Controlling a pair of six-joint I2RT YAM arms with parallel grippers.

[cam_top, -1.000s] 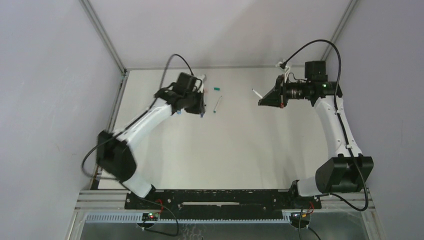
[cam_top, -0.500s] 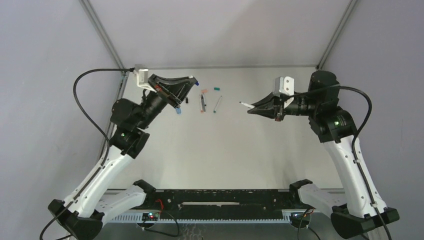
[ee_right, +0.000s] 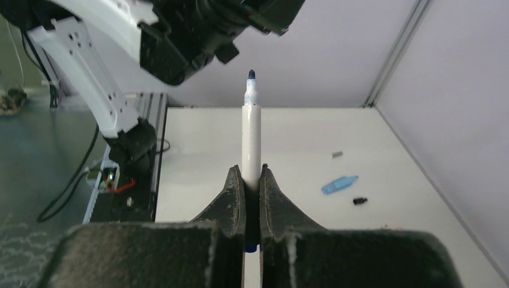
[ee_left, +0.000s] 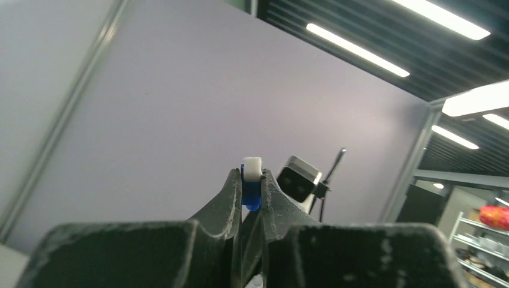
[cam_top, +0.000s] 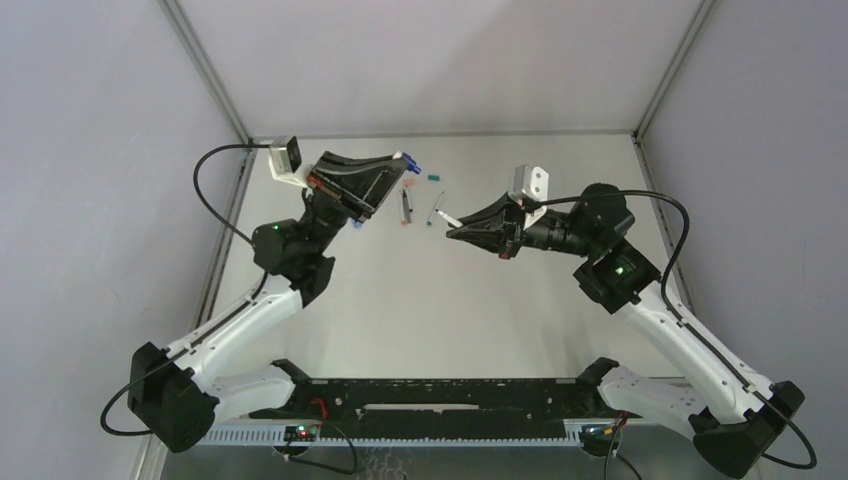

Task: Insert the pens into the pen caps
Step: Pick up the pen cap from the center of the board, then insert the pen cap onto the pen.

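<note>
My left gripper [cam_top: 398, 162] is raised above the table's far left and shut on a blue pen cap [ee_left: 252, 187] with a white end, which pokes out past the fingertips. My right gripper [cam_top: 455, 228] is shut on a white pen [ee_right: 251, 141], whose bare dark-blue tip points toward the left arm. The two grippers face each other a short way apart. On the table between them lie a teal cap [cam_top: 434, 177], a salmon cap [cam_top: 409, 185] and three thin pens [cam_top: 404, 207] [cam_top: 436, 206].
A thick light-blue pen [ee_right: 339, 184] lies on the table with a black cap [ee_right: 359, 201] and a grey cap [ee_right: 338, 154] close by. Metal frame posts and grey walls close in the table's far corners. The left arm's base [ee_right: 129, 144] stands at the near edge.
The left arm has lifted off the table with the blue cap and turned to face right. The right gripper has carried the white pen leftward toward it, narrowing the gap.
</note>
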